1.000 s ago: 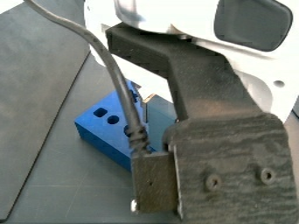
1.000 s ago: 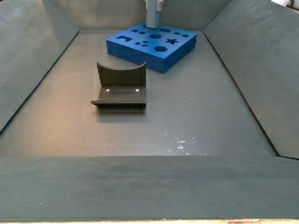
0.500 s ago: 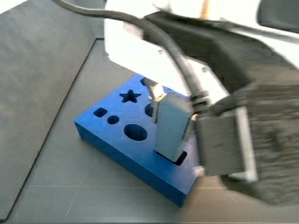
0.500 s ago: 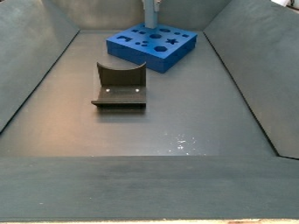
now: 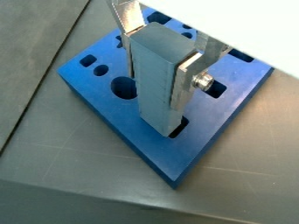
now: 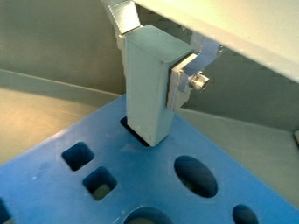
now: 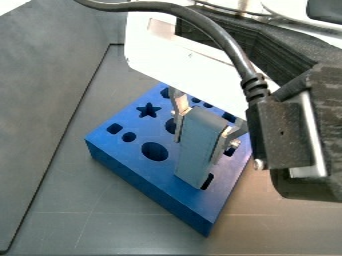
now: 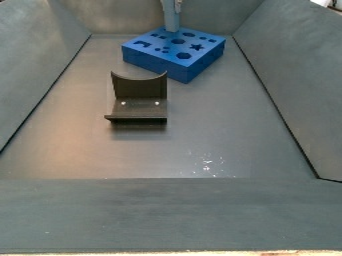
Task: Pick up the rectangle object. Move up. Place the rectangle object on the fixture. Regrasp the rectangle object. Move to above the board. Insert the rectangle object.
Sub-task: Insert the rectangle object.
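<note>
A dull grey floor [image 8: 221, 125] is seen in a side view, bounded by a sloping left wall [image 8: 30, 85] and a sloping right wall [image 8: 287, 65] of the same grey. A few pale specks [image 8: 207, 160] are scattered on the floor. A flat grey ledge [image 8: 160, 215] is laid across the near edge.

Wrist views close above board [image 5: 128, 114]; gripper [image 5: 163, 48] there; side views share board.

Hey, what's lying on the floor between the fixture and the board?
Nothing: a side view shows bare grey floor between the fixture and the board. The gripper holds the rectangle object over the board.
</note>
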Tool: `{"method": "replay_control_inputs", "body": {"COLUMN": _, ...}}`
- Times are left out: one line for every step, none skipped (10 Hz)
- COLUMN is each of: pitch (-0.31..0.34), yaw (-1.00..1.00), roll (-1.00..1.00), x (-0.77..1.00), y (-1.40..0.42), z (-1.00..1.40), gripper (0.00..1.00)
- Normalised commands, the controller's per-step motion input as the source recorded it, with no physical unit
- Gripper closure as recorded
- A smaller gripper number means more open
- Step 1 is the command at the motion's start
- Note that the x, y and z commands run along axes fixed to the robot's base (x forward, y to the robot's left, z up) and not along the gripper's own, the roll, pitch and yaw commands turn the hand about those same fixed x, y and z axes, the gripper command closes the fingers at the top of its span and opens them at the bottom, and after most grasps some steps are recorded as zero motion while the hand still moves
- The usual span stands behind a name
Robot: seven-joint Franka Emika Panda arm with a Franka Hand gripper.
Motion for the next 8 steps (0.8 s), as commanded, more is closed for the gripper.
{"method": "replay_control_inputs", "body": {"pitch": 0.0, "yaw": 0.05, "roll": 0.0, "x": 0.0, "y": -0.01, "z": -0.02, "gripper": 1.0}}
{"method": "replay_control_inputs", "body": {"pitch": 0.0, "yaw": 0.0, "roll": -0.04, "x": 0.0, "y": -0.01, "z": -0.03, "gripper": 1.0}}
{"method": "replay_control_inputs", "body": {"pitch": 0.0, "yaw": 0.0, "roll": -0.09, "x": 0.07, "y": 0.0, "z": 0.0, "gripper": 1.0}}
{"method": "replay_control_inputs", "body": {"pitch": -0.369, "yaw": -0.08, "roll": -0.09, "x": 0.01, "y": -0.07, "z": -0.86, "gripper": 1.0}}
{"method": "replay_control_inputs", "body": {"pitch": -0.306, "yaw": 0.0, "roll": -0.11, "x": 0.28, "y": 0.0, "z": -0.88, "gripper": 1.0}}
{"method": "replay_control_inputs", "body": {"pitch": 0.0, "yaw": 0.0, "roll": 0.0, "x": 0.0, "y": -0.03, "z": 0.0, "gripper": 1.0}}
{"method": "replay_control_inputs", "body": {"pitch": -0.251, "yaw": 0.0, "roll": 0.0, "x": 0.0, "y": -0.04, "z": -0.37, "gripper": 1.0}}
{"method": "replay_control_inputs", "body": {"pitch": -0.349, "yaw": 0.0, "roll": 0.0, "x": 0.0, "y": -0.11, "z": -0.93, "gripper": 1.0}}
